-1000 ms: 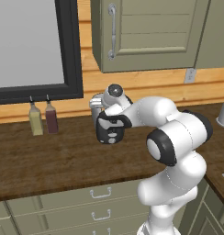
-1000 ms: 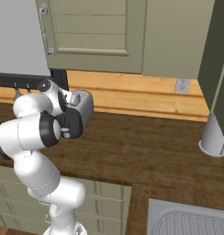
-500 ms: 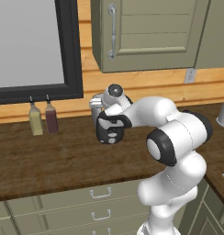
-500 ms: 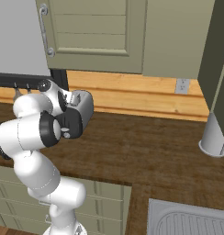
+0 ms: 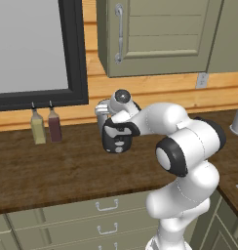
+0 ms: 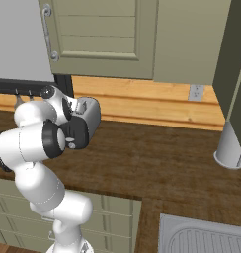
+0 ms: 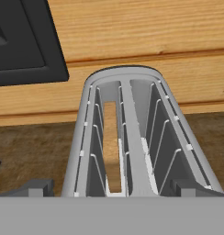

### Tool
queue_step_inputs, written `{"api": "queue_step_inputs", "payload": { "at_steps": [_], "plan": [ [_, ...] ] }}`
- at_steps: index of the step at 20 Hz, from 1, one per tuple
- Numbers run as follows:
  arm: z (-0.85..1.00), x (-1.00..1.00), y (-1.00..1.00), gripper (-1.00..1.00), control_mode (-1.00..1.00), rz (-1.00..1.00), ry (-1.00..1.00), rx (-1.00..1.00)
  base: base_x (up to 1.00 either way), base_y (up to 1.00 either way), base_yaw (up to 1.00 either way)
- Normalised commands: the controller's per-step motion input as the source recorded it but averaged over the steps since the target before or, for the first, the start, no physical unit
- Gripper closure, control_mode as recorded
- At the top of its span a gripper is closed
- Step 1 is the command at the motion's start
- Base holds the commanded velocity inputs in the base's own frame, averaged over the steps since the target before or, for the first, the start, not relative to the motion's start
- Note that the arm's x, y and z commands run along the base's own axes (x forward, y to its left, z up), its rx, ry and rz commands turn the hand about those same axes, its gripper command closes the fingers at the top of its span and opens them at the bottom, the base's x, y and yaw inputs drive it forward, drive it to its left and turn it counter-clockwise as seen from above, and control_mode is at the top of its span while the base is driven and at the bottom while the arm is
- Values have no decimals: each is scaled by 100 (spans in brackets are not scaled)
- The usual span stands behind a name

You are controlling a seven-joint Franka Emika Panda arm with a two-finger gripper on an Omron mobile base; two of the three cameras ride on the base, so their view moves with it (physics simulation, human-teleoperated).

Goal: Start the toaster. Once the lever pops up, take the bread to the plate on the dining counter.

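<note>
Fingers (image 7: 38, 187) spread wide and released, gripping nothing, 1 dark tip low at each side of the hand view, with the toaster (image 7: 132, 137) between and beyond them. Gripper (image 5: 115, 142) poised at the near end of the toaster (image 5: 105, 110), just over its black end panel, in the left base view; whether touching or just clear of it cannot be told. Toaster seen from above in the hand view: 2 long slots side by side, wire guides lining each, rounded silver shell around them. Bread (image 7: 112, 147) standing on edge deep in the left slot, tan, its upper edge below the slot rim; right slot without a slice. Toaster (image 6: 89, 116) set on a dark wood-grain counter (image 5: 57, 168) near the back wall, shiny side turned toward the right base view, largely covered by the arm's wrist in the left base view. Behind it, a light wooden plank wall (image 7: 146, 41). To the toaster's left, 2 slim bottles (image 5: 46, 126) standing upright side by side against the wall, 1 yellowish and 1 dark red, well apart from the toaster. Above them, a black-framed panel (image 5: 74, 53). Olive cabinet (image 5: 155, 34) overhead, olive drawers (image 5: 91, 215) below the counter. Pale grey cylindrical vessel (image 6: 230, 148) far right on the counter; grey sink (image 6: 201, 237) at lower right.
</note>
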Motion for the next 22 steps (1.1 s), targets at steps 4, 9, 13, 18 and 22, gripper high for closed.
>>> {"api": "queue_step_inputs", "payload": {
  "at_steps": [4,9,13,18,22],
  "plan": [
    [0,0,0,-100,-100,0,0,0,0,0,0],
    [0,0,0,-100,-100,0,0,0,0,0,0],
    [0,0,0,-100,-100,0,0,0,0,0,0],
    [0,0,0,-100,-100,0,0,0,0,0,0],
    [0,0,0,-100,-100,0,0,0,0,0,0]
  ]
}}
